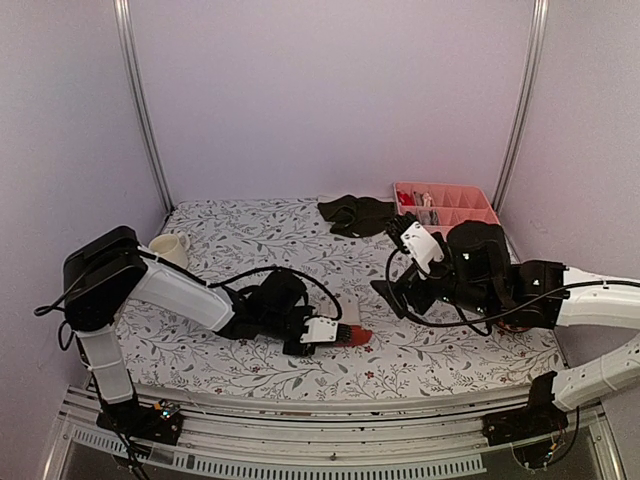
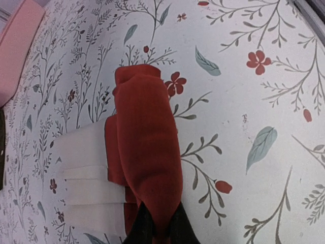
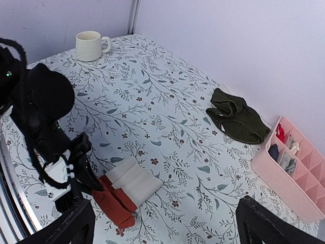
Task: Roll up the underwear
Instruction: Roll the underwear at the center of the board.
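The rust-red underwear (image 2: pixel 147 132) lies as a long folded roll on the flowered table, near the front middle (image 1: pixel 357 337). My left gripper (image 2: pixel 158 224) is shut on its near end, with the dark fingertips pinching the cloth. A whitish folded part of the same underwear (image 3: pixel 134 179) lies against the red roll, partly under it. A dark olive-black underwear (image 1: pixel 355 214) sits crumpled at the back of the table. My right gripper (image 3: pixel 165 209) hangs above the table to the right of the red roll, open wide with nothing between its fingers.
A pink divided tray (image 1: pixel 478 212) with small items stands at the back right corner. A cream mug (image 1: pixel 170 248) stands at the left. The enclosure walls close off the back and sides.
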{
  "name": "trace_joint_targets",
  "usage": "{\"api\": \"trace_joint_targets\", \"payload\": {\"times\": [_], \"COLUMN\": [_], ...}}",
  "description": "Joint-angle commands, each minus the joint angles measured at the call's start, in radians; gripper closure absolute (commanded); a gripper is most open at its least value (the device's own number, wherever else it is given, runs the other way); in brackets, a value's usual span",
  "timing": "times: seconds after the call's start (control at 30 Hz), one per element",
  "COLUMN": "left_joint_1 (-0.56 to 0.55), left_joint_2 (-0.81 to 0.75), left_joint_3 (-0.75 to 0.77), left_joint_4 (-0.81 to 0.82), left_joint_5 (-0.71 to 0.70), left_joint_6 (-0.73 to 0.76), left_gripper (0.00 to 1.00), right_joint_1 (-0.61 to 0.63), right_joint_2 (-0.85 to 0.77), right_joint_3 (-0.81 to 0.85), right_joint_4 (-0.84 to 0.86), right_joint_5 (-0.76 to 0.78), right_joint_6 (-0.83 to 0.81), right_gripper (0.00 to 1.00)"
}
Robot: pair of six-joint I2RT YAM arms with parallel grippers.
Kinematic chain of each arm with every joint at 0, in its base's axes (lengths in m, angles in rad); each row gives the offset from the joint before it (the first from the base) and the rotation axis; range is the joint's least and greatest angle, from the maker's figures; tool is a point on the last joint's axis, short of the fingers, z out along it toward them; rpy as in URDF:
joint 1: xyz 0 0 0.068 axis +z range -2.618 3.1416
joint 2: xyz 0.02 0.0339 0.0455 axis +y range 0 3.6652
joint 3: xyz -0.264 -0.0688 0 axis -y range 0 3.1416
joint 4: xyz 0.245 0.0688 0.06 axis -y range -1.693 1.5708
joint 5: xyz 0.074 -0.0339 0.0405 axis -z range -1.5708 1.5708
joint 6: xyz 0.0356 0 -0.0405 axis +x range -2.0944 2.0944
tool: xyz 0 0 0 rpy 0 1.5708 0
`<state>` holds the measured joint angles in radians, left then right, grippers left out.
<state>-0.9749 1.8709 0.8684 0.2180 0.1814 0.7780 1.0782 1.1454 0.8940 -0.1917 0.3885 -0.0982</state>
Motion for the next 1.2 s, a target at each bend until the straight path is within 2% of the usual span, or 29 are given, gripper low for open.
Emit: {"api": "trace_joint_targets", "payload": {"times": [0.0,0.1,0.23,0.43,0.7,0.87,1.17], "left_joint_1": [0.04,0.083,0.119,0.121,0.156,0.16,0.175], "left_joint_2": [0.07,0.082,0.12,0.23,0.311,0.359,0.365], "left_joint_3": [0.031,0.107,0.148,0.251,0.33,0.372,0.382], "left_joint_4": [-0.284,-0.396,-0.435,-0.51,-0.586,-0.641,-0.658], "left_joint_5": [0.197,0.295,0.357,0.331,0.395,0.441,0.475], "left_joint_6": [-0.102,-0.129,-0.16,-0.199,-0.242,-0.24,-0.238], "left_gripper": [1.0,1.0,1.0,1.0,1.0,1.0,1.0], "right_joint_1": [0.103,0.173,0.239,0.286,0.284,0.231,0.148], "right_joint_2": [0.002,0.051,0.125,0.275,0.497,0.583,0.679], "right_joint_3": [-0.081,-0.118,-0.147,-0.129,-0.088,-0.057,-0.024], "right_joint_4": [0.17,0.254,0.308,0.293,0.305,0.28,0.273], "right_joint_5": [0.062,0.106,0.096,0.063,0.158,0.191,0.21], "right_joint_6": [-0.125,-0.222,-0.304,-0.391,-0.45,-0.459,-0.456], "right_gripper": [0.01,0.01,0.0,0.16,0.21,0.25,0.41]}}
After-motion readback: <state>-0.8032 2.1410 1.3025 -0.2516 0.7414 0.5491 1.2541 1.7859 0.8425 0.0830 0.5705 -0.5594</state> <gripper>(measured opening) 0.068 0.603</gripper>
